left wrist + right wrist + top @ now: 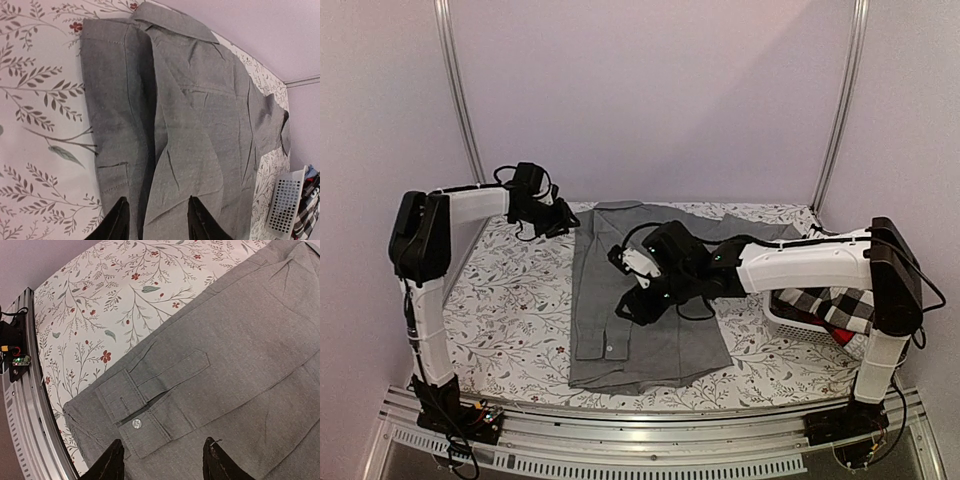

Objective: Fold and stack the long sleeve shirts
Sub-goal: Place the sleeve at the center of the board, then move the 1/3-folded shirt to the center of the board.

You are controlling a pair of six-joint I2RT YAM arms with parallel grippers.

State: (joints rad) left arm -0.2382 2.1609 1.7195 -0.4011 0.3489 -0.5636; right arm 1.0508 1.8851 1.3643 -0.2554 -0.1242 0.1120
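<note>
Two pincers hang over the grey shirt (595, 290), both with fingers parted and holding nothing. The shirt lies flat on the flowered counter (510, 300), its long axis running from the collar (175, 20) at the far side to the hem at the near edge. The left pincer (159, 220) sits by the far left shoulder. The right pincer (162, 460) is over the middle, just beside the buttoned cuff (145, 425) of a sleeve laid along the body. The shirt's right side looks unfolded, so I judge the right arm better placed for that fold. A white basket (790, 315) of checked shirts (830, 305) stands close on the right, near enough to crowd that arm.
</note>
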